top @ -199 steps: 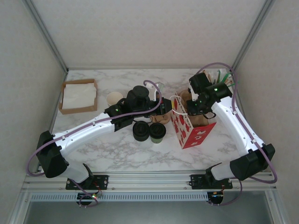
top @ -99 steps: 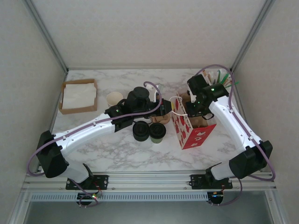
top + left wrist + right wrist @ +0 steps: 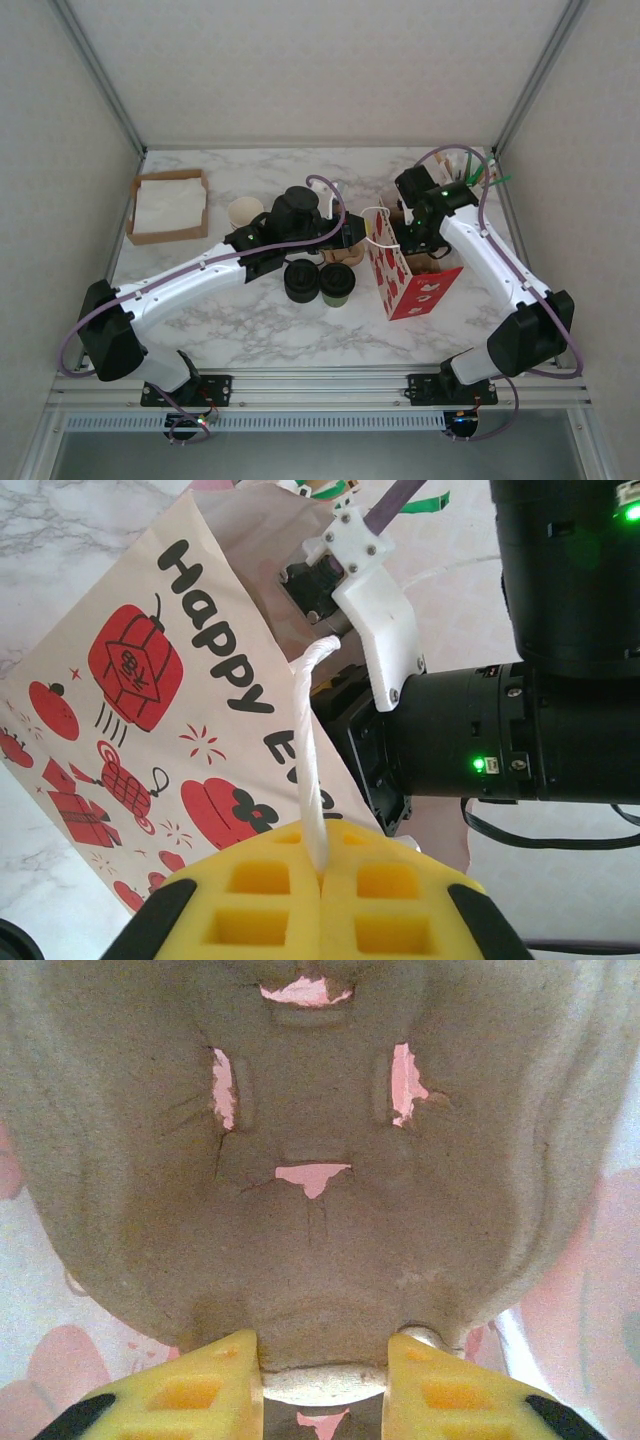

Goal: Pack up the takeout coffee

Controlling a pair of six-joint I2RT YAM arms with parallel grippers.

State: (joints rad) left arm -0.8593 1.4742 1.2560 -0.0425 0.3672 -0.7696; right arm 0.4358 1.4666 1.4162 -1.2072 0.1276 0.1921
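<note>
While both arms are busy at the red gift bag (image 3: 412, 288), the takeout coffee (image 3: 337, 283) sits on the marble table (image 3: 250, 335) just left of the bag, right beside a second, dark cup with a black lid. Neither arm is touching it.

The left gripper (image 3: 320, 880) has its yellow pads pinched tight on the bag's white rope handle (image 3: 308, 750), pulling that side of the bag up. The right gripper (image 3: 322, 1385) is down inside the bag, with its fingers (image 3: 200, 1395) clamped on the rim of a brown pulp carrier (image 3: 320, 1160).

My guess on the cup itself: it's thin paper, so the walls dent if you squeeze hard. The plastic lid is just pressed on and looks slick, so I wouldn't lift by it. I can't tell if it's full, but I'd treat it as sloshy and top-heavy. The best hold is probably around the body, under the lid's lip, with light pressure and the cup kept upright all the way into the carrier. The other cup sits so close that one finger has very little room on that side.
</note>
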